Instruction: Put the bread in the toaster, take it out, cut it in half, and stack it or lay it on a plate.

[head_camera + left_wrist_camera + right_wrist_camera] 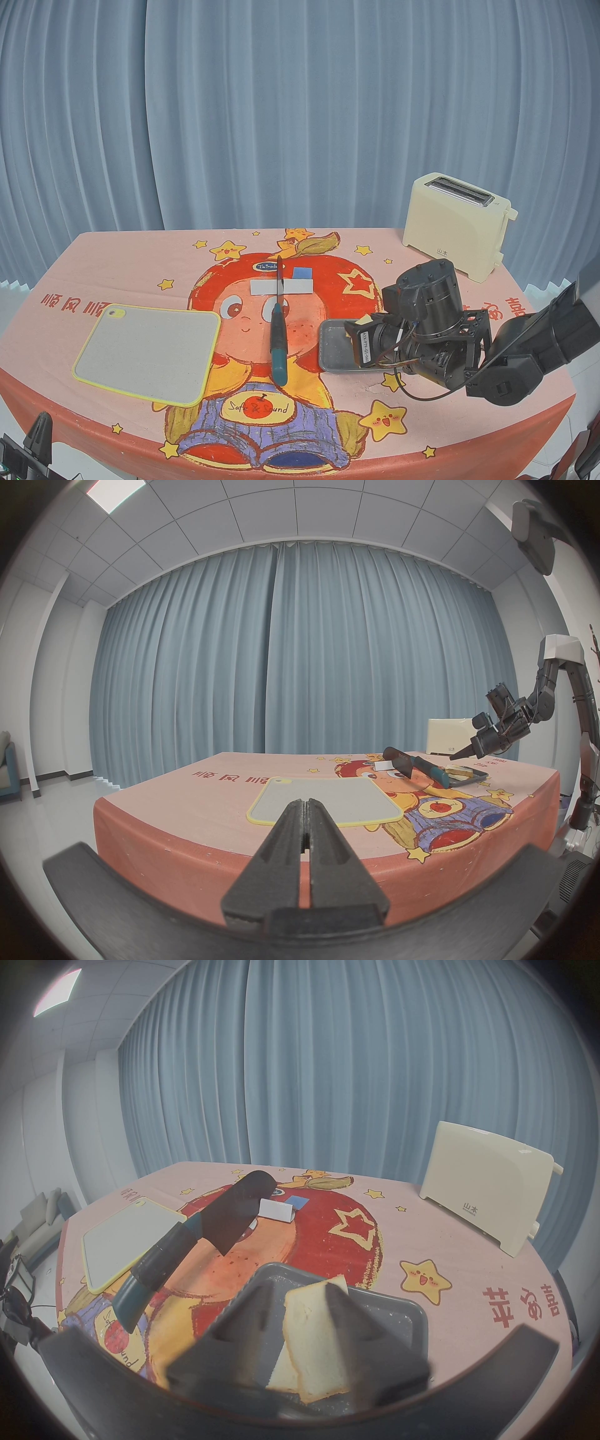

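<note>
A pale slice of bread (312, 1335) lies in a shallow grey metal tray (337, 350) on the right of the tabletop. The cream two-slot toaster (459, 225) stands upright at the far right corner, well apart from the tray, its slots empty. A knife (278, 331) with a teal handle and dark blade lies mid-table, its tip at a small white stand (281, 286). The grey, yellow-rimmed cutting board (147, 353) lies flat on the left.

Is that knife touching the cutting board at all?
Apart. The head view shows the knife to the right of the board, with a plain strip of cloth between them.
</note>
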You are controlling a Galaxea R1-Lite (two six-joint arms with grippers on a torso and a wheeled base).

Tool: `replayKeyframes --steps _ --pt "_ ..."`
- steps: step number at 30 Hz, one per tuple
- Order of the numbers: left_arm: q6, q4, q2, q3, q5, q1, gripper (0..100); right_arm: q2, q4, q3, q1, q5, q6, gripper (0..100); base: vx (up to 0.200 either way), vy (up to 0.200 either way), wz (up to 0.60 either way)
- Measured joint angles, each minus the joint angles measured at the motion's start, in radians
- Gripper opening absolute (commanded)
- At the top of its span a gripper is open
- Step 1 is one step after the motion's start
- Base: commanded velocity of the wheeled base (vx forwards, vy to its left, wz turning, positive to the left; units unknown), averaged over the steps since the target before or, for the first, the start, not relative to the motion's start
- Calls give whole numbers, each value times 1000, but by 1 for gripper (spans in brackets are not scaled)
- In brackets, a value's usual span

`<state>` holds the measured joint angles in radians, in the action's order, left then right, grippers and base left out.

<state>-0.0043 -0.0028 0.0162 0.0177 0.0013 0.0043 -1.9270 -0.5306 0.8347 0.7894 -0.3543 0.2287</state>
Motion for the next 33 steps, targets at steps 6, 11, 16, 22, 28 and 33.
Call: replayKeyframes --steps 6,11,16,22,28,33 --pt "0 0 0 0 0 0 0 -9 -12 -5 -1 -2 0 100 0 0 0" --pt "0 0 0 0 0 0 0 -9 -12 -7 -1 -2 0 100 0 0 0" --pt "0 0 0 0 0 0 0 -8 -12 -9 -1 -2 0 100 0 0 0" --pt "0 0 0 0 0 0 0 -7 -12 -9 -5 -1 0 100 0 0 0" --pt "0 0 0 0 -1 -1 0 3 -13 -16 -22 -3 -3 100 0 0 0" --pt "0 0 0 0 0 0 0 36 -12 -23 -50 -3 -9 100 0 0 0"
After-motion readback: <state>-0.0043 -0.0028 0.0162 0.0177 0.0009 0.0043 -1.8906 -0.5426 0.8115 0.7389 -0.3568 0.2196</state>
